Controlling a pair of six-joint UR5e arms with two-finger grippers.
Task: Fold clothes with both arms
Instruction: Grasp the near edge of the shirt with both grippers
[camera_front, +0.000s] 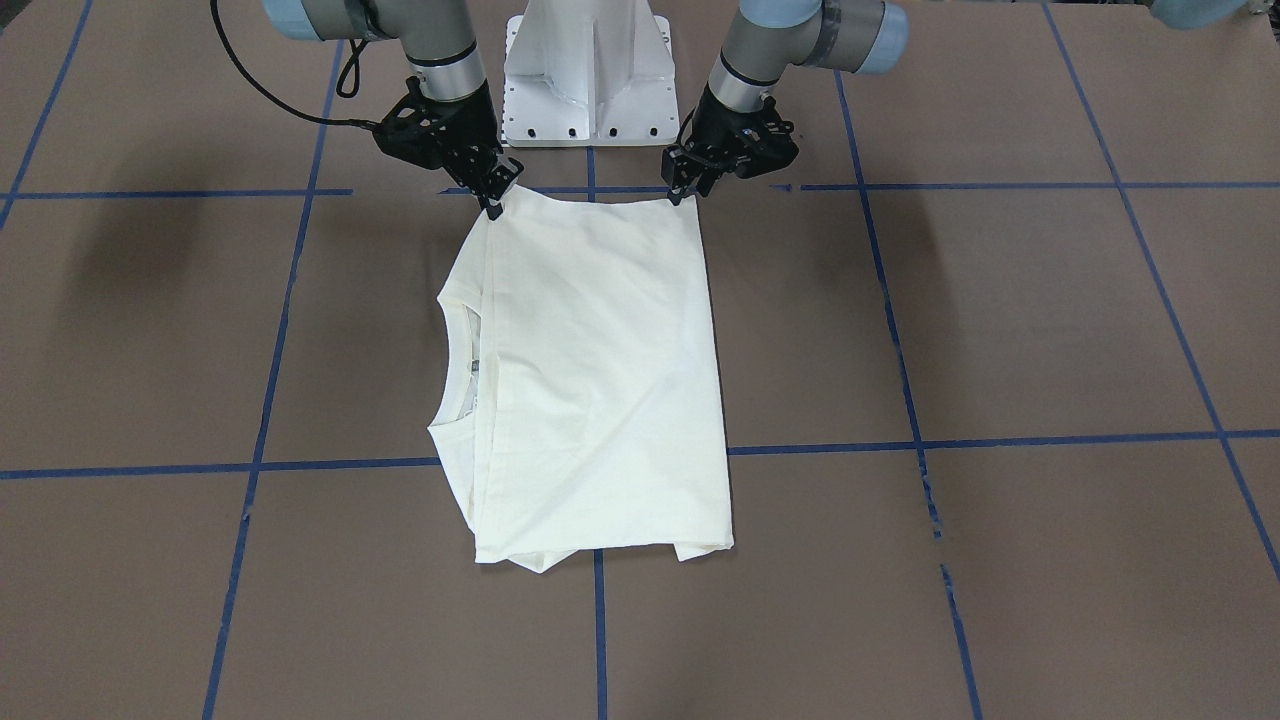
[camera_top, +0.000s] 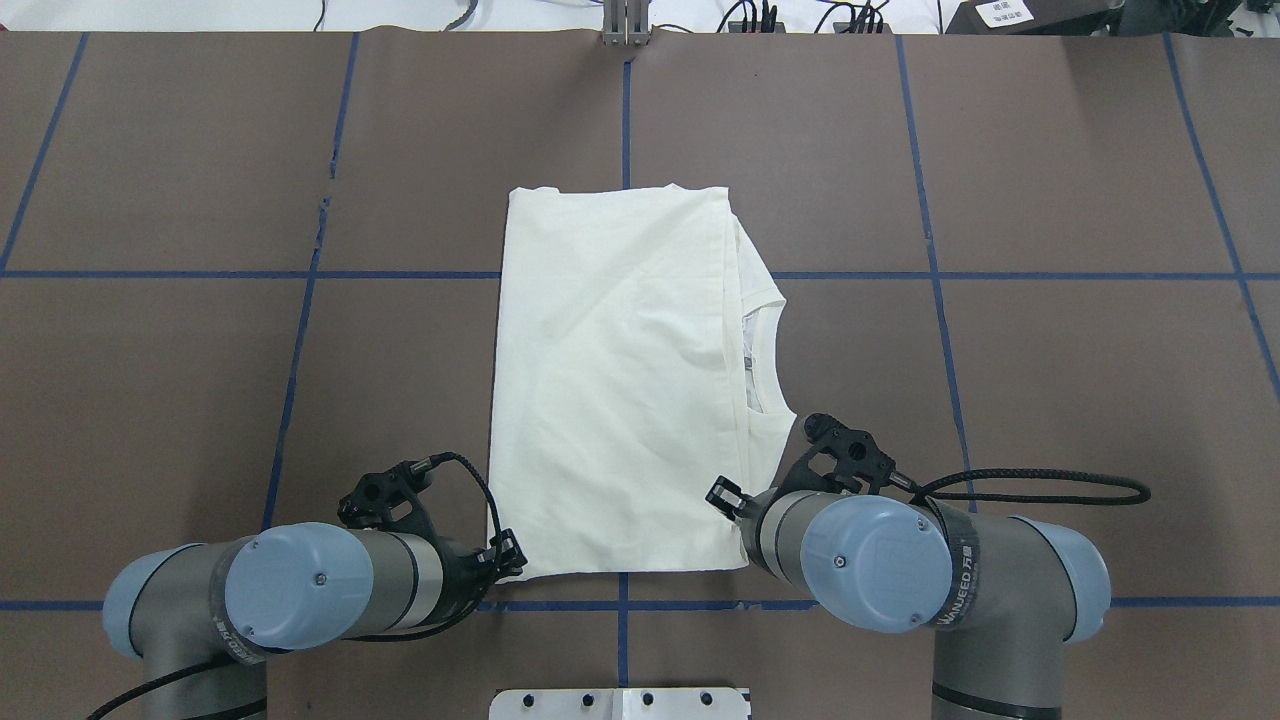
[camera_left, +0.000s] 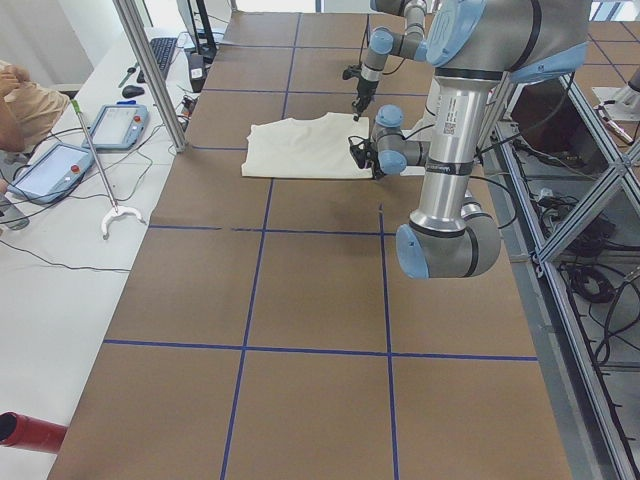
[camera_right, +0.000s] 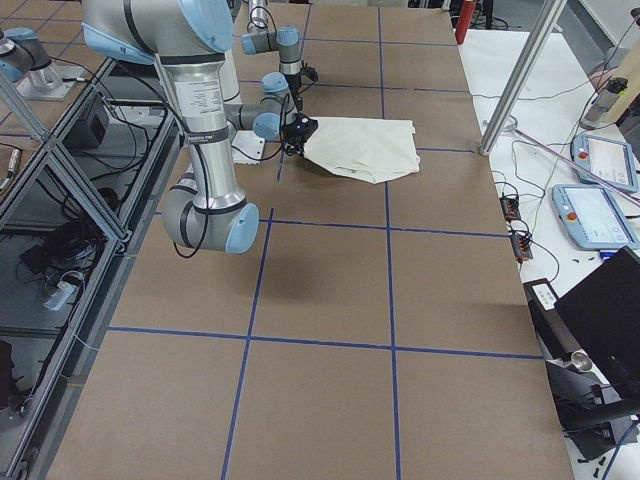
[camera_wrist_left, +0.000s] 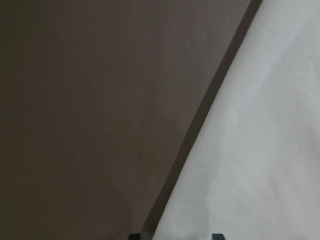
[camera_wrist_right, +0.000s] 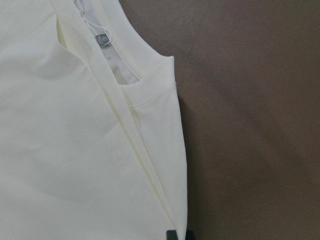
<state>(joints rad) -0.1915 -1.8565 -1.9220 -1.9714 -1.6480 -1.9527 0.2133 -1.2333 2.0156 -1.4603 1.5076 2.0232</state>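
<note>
Lying flat on the brown table (camera_front: 1000, 320), one cream T-shirt (camera_front: 600, 370) is seen, folded into a long rectangle with a plain side up. Its neck opening is turned toward the robot's right, and one small grey label (camera_wrist_right: 101, 39) is visible inside the collar. No sleeves can be made out. Two arms are counted, the left arm (camera_top: 300, 585) and the right arm (camera_top: 900, 570), each set at one corner of the shirt's edge nearest the robot.

The left gripper (camera_front: 688, 192) is half open and closing: in its wrist view only two fingertips (camera_wrist_left: 216, 236) are seen, cut off at the lower border and well apart, with the shirt's edge between them. The right gripper (camera_front: 497, 200) is touching the other corner. Its tips are cropped to a dark sliver in the wrist view, but cloth is pinched between them. Most of each arm is cut off in the front-facing view.
</note>
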